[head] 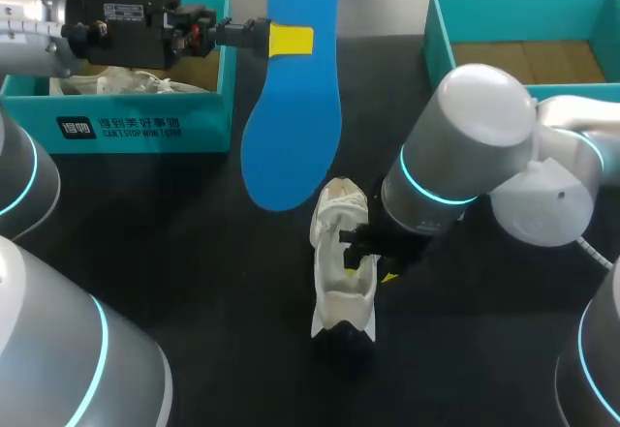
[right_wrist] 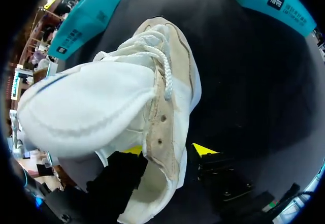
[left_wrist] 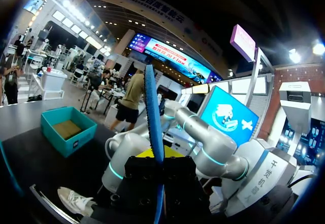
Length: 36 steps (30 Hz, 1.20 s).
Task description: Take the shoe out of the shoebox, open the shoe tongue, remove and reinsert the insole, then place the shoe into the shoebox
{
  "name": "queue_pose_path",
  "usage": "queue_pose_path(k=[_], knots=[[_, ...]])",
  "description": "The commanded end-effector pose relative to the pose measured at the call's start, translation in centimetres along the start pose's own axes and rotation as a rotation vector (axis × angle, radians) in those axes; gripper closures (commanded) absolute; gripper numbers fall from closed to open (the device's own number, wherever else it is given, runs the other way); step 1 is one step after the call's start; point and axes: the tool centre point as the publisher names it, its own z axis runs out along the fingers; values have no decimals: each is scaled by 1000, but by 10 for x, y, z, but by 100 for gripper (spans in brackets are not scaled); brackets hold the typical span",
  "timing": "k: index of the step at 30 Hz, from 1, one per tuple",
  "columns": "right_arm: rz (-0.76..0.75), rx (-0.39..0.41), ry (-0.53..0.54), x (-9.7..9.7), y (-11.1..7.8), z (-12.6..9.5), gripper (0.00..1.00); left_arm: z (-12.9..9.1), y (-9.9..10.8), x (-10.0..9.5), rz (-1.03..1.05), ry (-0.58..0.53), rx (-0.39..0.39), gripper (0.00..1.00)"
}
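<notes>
A long blue insole (head: pixel 291 117) hangs upright above the table, toe end down. My left gripper (head: pixel 281 38) is shut on its upper part. In the left wrist view the insole (left_wrist: pixel 152 117) stands edge-on between that gripper's (left_wrist: pixel 160 165) fingers. The white and beige shoe (head: pixel 341 262) stands on the black table, below and to the right of the insole. My right gripper (head: pixel 374 256) is at its opening. In the right wrist view the shoe (right_wrist: pixel 167 97) has its white tongue (right_wrist: pixel 86 112) folded out. The shoe's eyelet side wall lies between my right gripper's (right_wrist: pixel 168 150) open fingers, and one fingertip (right_wrist: pixel 203 148) stands apart from it.
A teal shoebox (head: pixel 126 127) with a white shoe inside stands at the back left, under my left arm. A second teal box (head: pixel 436 40), brown inside, sits at the back right. My right arm's elbow (head: pixel 465 146) looms over the table's right half.
</notes>
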Motion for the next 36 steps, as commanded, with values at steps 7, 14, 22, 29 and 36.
queue_pose_path(k=[7, 14, 22, 29, 36], knots=[[84, 13, 49, -5, 3, -46, 0, 1, 0, -1, 0, 0, -3, 100], [66, 35, 145, -7, 11, -88, 0, 1, 0, -1, 0, 0, -3, 100], [66, 35, 145, -7, 11, -88, 0, 1, 0, -1, 0, 0, -3, 100], [133, 130, 448, 7, 28, -77, 0, 1, 0, -1, 0, 0, -3, 100], [273, 110, 764, -5, 55, -122, 0, 1, 0, -1, 0, 0, -3, 100]])
